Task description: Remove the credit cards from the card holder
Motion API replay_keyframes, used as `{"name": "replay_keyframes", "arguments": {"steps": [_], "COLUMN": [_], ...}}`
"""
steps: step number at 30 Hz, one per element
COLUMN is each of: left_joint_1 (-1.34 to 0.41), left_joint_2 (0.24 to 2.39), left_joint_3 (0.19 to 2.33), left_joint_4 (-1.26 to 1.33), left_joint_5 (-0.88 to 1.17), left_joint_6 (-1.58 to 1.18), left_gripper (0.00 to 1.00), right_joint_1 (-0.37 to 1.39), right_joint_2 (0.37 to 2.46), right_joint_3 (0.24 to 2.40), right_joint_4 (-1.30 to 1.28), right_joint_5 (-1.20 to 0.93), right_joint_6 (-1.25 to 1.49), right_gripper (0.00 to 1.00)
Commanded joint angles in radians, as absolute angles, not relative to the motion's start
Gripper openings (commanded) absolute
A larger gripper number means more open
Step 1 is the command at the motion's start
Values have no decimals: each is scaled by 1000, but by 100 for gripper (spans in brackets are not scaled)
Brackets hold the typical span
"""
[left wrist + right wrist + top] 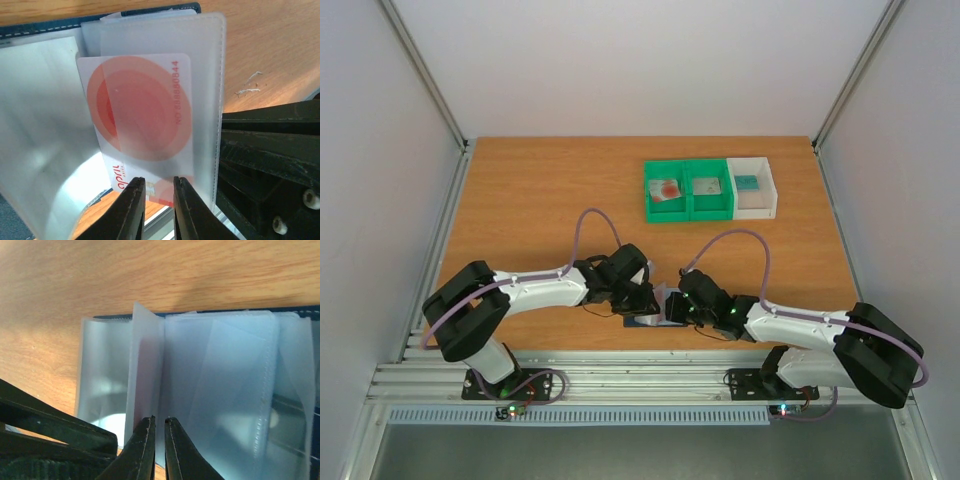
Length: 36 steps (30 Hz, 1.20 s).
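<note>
The card holder (655, 312) lies open near the table's front edge, between both grippers. Its navy cover (40, 27) holds clear plastic sleeves. One sleeve (207, 75) stands up with a white credit card with red circles (140, 120) in it. The card's lower end sticks out of the sleeve. My left gripper (159, 187) is narrowly open, with that end showing between its tips. My right gripper (159, 422) is shut beside the raised sleeve (147, 365), seen edge-on. Its black fingers (270, 150) sit at the sleeve's right edge.
Two joined green bins (686, 213) and a white bin (757, 212) stand at the back right. A red-and-white card (666, 190) lies in the left green bin. The table's front edge and rail run just in front of the card holder.
</note>
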State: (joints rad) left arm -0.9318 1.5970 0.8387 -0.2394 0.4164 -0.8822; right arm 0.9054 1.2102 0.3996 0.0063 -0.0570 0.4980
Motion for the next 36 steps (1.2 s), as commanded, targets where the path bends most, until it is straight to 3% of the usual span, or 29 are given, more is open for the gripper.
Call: {"name": "replay_keyframes", "arguments": {"steps": [1, 8, 13, 36], "left_joint_1": [-937, -935, -906, -836], "left_joint_2": [1606, 1636, 1633, 1683], "left_joint_3": [838, 833, 809, 701], "left_joint_4": [-206, -195, -165, 108], "left_joint_5": [400, 384, 383, 471], "left_joint_6": [-873, -876, -878, -944], "left_gripper": [18, 19, 28, 28], "right_joint_1": [914, 914, 914, 915], "right_joint_2": [1163, 997, 1009, 1249], "right_joint_3": [383, 396, 449, 502], "right_joint_4": [-58, -218, -276, -247], "right_joint_5": [-7, 95, 90, 20], "right_joint_6": [509, 502, 447, 444], "right_gripper": [8, 15, 20, 11]}}
